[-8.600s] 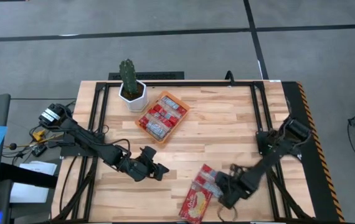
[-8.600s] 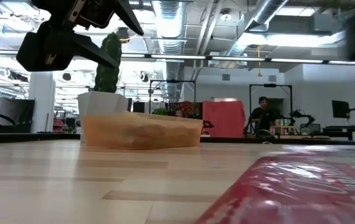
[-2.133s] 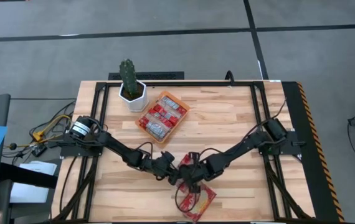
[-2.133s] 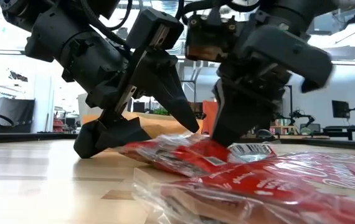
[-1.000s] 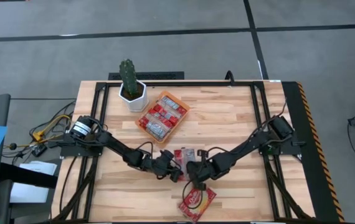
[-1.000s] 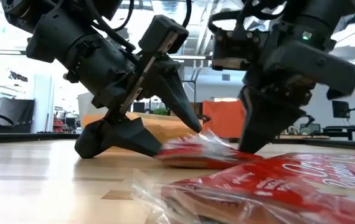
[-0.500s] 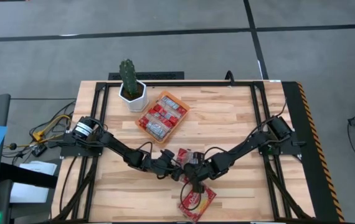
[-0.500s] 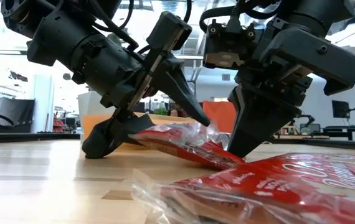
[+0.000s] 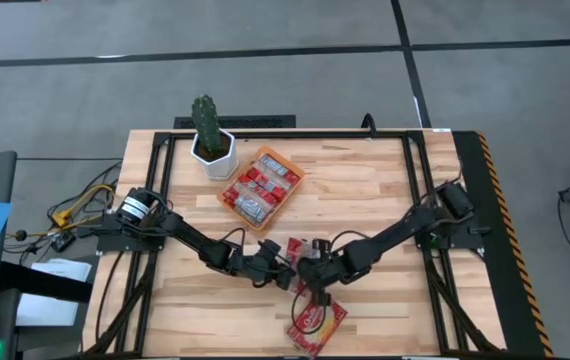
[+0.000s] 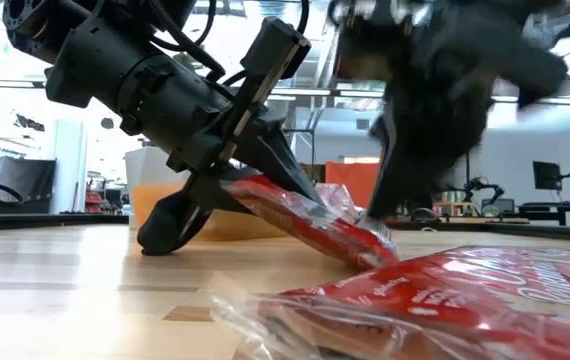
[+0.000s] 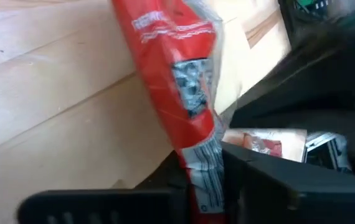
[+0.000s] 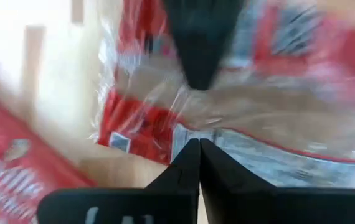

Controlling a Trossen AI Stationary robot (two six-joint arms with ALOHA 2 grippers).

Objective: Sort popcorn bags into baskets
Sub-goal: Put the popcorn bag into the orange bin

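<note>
A red popcorn bag with silvery print (image 9: 300, 249) stands tilted between my two grippers at the table's middle front. My left gripper (image 9: 283, 273) is shut on its raised end; it also shows in the low view (image 10: 255, 205). My right gripper (image 9: 306, 273) is shut just right of the bag's low end; its closed fingertips (image 12: 199, 146) point at the bag's silvery edge. The orange tray (image 9: 262, 188) with several packets sits behind them. A large clear-wrapped red pack (image 9: 315, 322) lies at the near edge. My left gripper pinches the bag's raised end (image 11: 201, 163) between its two fingers, slanting down from the table's left. The bag tilts, its held end (image 10: 237, 188) up and its far end (image 10: 370, 252) down on the table. My right gripper: I cannot tell whether its shut tips touch the bag.
A white pot with a green cactus (image 9: 211, 148) stands at the far left, beside the tray. The large wrapped pack (image 10: 445, 300) fills the near foreground in the low view. Bare wood lies to the left and right of the arms.
The bag lay flat on the table a second ago; my left gripper has raised its left end, so the bag now tilts with its right end still down. My right gripper has shifted a good way toward the left, close to the bag's low end.
</note>
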